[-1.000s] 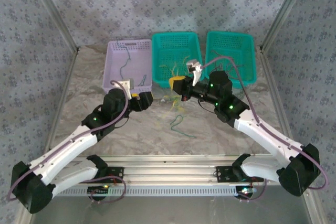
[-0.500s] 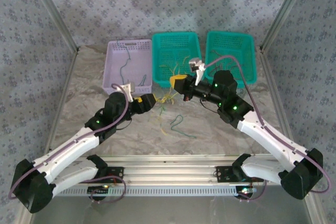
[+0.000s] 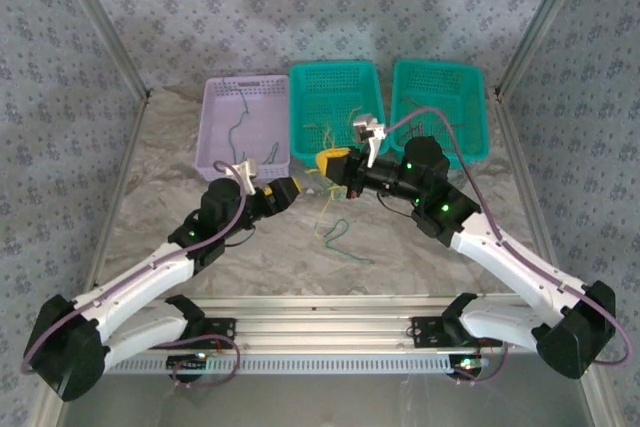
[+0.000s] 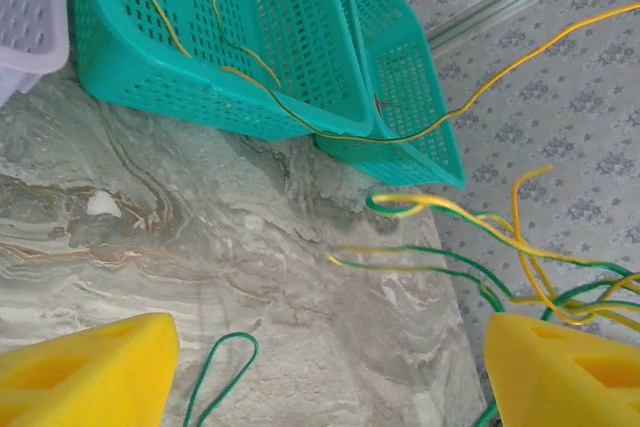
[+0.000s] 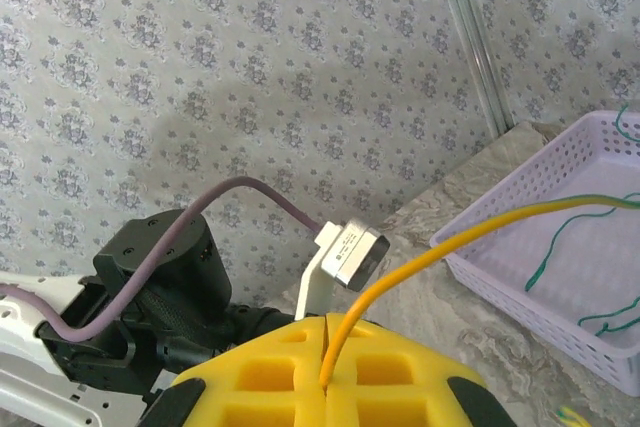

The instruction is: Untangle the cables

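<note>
Pinching a yellow cable (image 5: 480,228), the right end effector (image 5: 325,337) hangs the cables (image 4: 520,247) above the desk (image 4: 150,237); the left end effector (image 4: 325,372) gapes open beside them. Grabbing several strands could tighten the tangle.

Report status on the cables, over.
Right gripper shut on a yellow cable. Left gripper open beside the tangled cables. One green cable loose on table. Teal basket close behind.

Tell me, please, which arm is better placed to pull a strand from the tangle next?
Likely left: the left claw is open, the tangle just ahead; the right claw is shut on a yellow cable.
</note>
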Motion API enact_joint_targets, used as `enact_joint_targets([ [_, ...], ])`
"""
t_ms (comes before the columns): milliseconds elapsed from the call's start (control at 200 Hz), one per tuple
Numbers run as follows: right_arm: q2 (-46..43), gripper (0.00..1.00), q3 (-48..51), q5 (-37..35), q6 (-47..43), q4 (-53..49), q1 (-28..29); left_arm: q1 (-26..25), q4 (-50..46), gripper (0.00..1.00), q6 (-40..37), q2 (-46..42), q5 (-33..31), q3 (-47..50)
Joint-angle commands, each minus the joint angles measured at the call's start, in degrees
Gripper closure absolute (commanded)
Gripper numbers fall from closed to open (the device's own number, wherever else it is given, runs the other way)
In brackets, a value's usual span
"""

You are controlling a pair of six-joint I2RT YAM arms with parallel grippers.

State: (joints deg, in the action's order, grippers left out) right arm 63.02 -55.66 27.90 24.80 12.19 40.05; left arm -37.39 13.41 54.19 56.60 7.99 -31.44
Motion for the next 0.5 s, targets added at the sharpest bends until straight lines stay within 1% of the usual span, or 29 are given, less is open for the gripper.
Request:
enact_joint_targets([
  [0, -1.3, 1.0, -1.8, 0.7, 0.0, 1.5, 0.1, 0.3, 4.6, 0.2, 1.9, 0.6, 1.9, 0.3],
  [235, 0.2, 1.0, -2.5, 1.6, 0.7, 2.7, 0.6, 0.4, 6.2, 0.21, 3.6, 0.3, 1.3, 1.2],
  [280, 0.5, 1.0, -2.5, 1.7, 1.1, 3.3, 0.6, 0.4, 6.5, 0.24, 3.8, 0.3, 1.4, 1.3],
  [370, 0.8, 1.0, -2.5, 1.9, 1.4, 4.0, 1.2, 0.5, 7.2, 0.36, 4.6, 0.2, 1.7, 1.6],
  [455, 1.2, 1.0, -2.5, 1.7, 1.4, 4.2, 1.6, 0.5, 7.5, 0.44, 5.3, 0.3, 1.9, 1.8],
  [500, 1.3, 1.0, -2.4, 1.8, 1.5, 4.5, 1.8, 0.5, 8.2, 0.47, 5.7, 0.5, 2.3, 2.0],
])
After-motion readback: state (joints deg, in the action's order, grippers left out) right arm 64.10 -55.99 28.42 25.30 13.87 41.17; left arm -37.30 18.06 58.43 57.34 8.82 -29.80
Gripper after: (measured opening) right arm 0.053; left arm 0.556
